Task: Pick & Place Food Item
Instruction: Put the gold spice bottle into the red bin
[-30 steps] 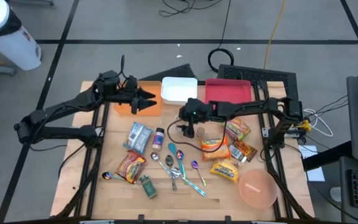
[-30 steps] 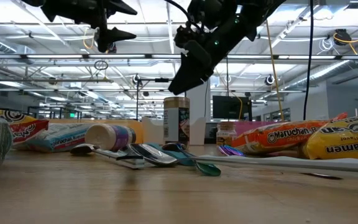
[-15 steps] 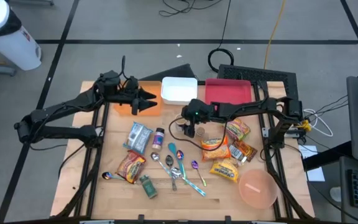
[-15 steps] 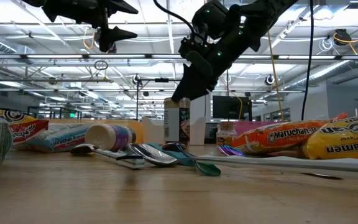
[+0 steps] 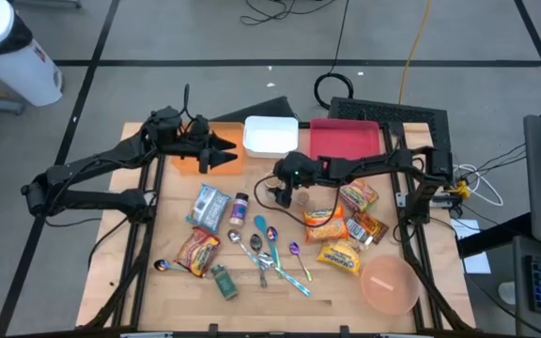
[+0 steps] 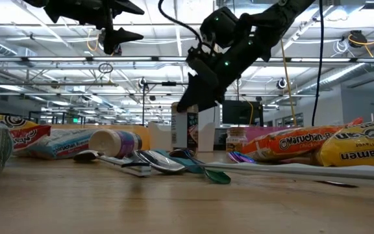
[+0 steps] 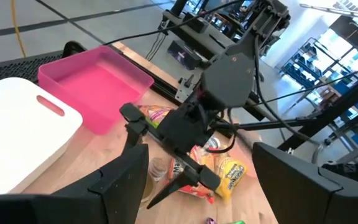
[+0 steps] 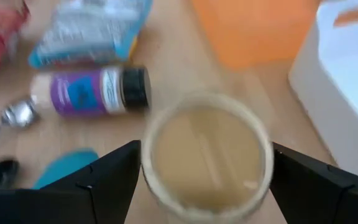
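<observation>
Right gripper (image 8: pixel 204 180) fingers spread wide above jar (image 8: pixel 205 152); packets (image 6: pixel 304 144) read "Maruchan", "Ramen".

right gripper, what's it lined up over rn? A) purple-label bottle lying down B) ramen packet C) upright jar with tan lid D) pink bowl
C: the right wrist view shows the upright jar with its tan lid centred between the open fingers, and in the high view the right gripper sits above the same jar, apart from the purple-label bottle.
</observation>
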### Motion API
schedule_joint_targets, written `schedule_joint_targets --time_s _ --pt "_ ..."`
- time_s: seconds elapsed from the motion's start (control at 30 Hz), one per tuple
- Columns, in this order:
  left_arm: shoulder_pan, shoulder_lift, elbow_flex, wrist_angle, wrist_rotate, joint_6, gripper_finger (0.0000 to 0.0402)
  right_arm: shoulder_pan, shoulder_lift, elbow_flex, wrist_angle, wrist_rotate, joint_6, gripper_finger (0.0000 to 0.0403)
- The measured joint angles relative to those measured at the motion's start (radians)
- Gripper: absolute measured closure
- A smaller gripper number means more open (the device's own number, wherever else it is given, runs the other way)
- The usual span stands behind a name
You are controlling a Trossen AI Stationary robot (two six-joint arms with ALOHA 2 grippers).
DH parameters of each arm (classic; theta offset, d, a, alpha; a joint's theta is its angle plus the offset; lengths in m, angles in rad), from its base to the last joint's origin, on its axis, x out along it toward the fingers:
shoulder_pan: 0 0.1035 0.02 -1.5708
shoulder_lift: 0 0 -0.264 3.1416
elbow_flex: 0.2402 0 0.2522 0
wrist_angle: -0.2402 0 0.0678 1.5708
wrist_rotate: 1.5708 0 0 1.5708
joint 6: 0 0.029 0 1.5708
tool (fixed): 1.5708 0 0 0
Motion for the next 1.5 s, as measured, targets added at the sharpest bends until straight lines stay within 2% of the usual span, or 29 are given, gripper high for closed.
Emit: schedule_joint_targets --time_s 0.23,0.5,0.73,0.97,1.17,1.5 --pt "-0.020 0.000 0.000 -0.004 -0.003 0.000 0.0105 0.000 0.021 0.002 0.028 -0.001 0.015 0.0091" --pt "-0.034 0.000 0.000 -0.005 -0.010 0.007 0.0105 0.000 0.027 0.000 0.031 -0.002 0.041 0.0134" --pt "-0.034 0.000 0.000 -0.006 -0.016 0.008 0.0105 0.000 0.027 0.000 0.031 -0.002 0.102 0.0130" --pt "-0.034 0.000 0.000 -0.006 -0.018 0.034 0.0105 0.000 0.009 0.001 0.045 -0.004 0.095 0.0134" --pt "-0.034 0.000 0.000 -0.007 -0.030 0.037 0.0105 -0.003 -0.054 0.000 0.039 -0.030 0.090 0.0131" --pt "-0.034 0.000 0.000 -0.007 -0.133 0.064 0.0105 -0.015 -0.252 0.000 0.027 -0.027 -0.016 0.0131"
